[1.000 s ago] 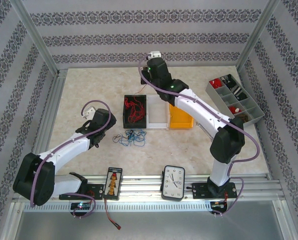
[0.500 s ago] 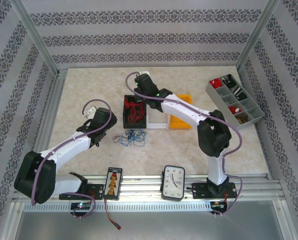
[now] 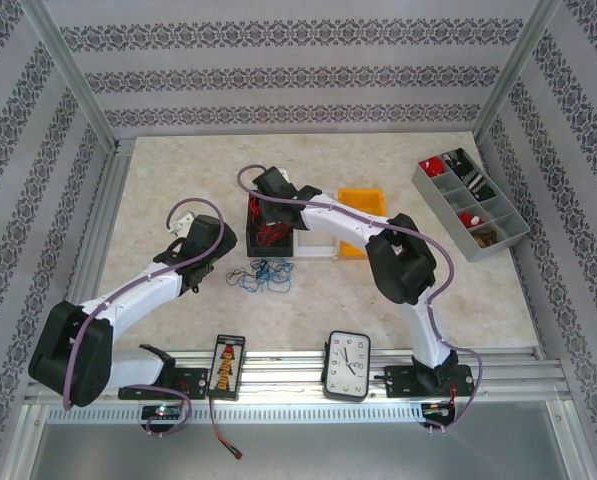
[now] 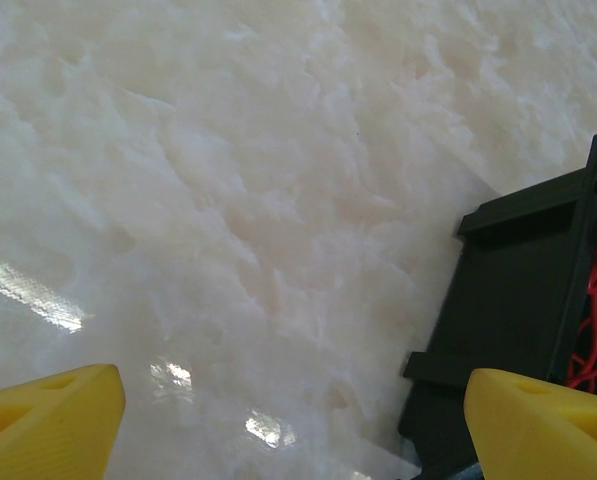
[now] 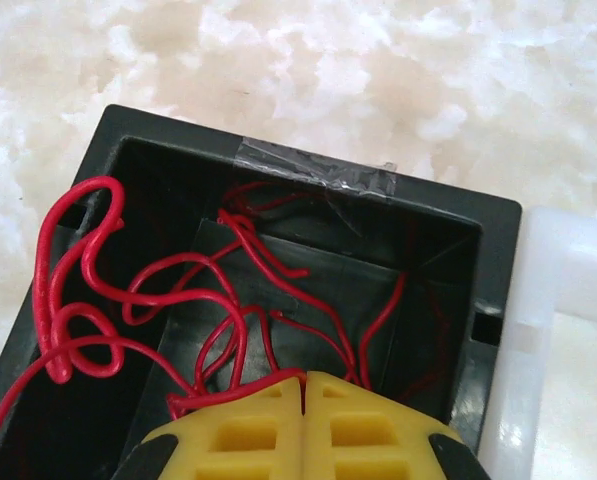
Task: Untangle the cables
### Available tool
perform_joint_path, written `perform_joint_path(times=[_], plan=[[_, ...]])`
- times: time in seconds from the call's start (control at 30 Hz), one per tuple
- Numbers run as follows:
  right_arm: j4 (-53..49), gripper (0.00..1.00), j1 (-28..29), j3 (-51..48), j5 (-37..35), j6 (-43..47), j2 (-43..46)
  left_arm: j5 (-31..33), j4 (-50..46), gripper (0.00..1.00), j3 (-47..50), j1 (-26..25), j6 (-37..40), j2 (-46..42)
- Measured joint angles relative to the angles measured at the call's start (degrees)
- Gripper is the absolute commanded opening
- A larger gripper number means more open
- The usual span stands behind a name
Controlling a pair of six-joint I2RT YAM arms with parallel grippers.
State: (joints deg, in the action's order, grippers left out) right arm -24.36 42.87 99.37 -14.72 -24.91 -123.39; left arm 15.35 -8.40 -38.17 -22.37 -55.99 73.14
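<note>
Moved: right arm [image 3: 343,218] swung in from 12 o'clock; right pincer [image 5: 304,378] now over black bin [image 5: 448,230].
Right pincer: pressed together among red cables [image 5: 128,300]; whether it pinches one, I cannot tell.
Left pincer [image 4: 298,420]: spread, above counter [image 4: 228,200].
Blue cables [image 3: 263,275]: on counter, 6 o'clock of bin.
Meaning: red bunch probably next.

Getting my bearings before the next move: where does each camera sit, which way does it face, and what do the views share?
Top external: fixed above and behind the bases, looking down on the table; left arm, right arm, black bin, blue cables.
Left wrist: low over the table, facing the black bin's side; left fingers wide apart.
Right wrist: above the black bin, looking down inside; right fingers shut on red cables.
Shared: all three show the black bin.
</note>
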Motion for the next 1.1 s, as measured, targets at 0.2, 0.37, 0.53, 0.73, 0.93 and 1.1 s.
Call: perform_joint_path(times=[0.2, 0.37, 0.53, 0.73, 0.93, 1.1], plan=[[-0.7, 0.41, -0.8, 3.8, -1.1, 1.0, -2.0, -1.8, 0.3, 0.88, 0.0, 0.0, 0.9, 0.7], [0.8, 0.6, -1.3, 4.0, -2.0, 2.2, -2.0, -1.9, 0.4, 0.88, -0.6, 0.0, 1.7, 1.0], [1.1, 0.62, -1.4, 4.0, -2.7, 2.8, -1.3, -2.1, 0.9, 0.88, -0.7, 0.0, 1.7, 1.5], [2.2, 0.6, -1.8, 2.6, -3.7, 2.6, 1.8, -2.2, 1.2, 0.87, -0.7, 0.0, 1.7, 1.5], [3.4, 0.27, -3.4, -1.5, 0.2, 2.0, 4.3, -7.8, 6.6, 0.87, 0.0, 0.0, 6.5, 1.1], [3.7, 0.04, -4.2, -4.1, 4.3, 0.7, 4.7, -17.6, 13.5, 0.85, 1.0, 0.0, 13.6, -1.3]])
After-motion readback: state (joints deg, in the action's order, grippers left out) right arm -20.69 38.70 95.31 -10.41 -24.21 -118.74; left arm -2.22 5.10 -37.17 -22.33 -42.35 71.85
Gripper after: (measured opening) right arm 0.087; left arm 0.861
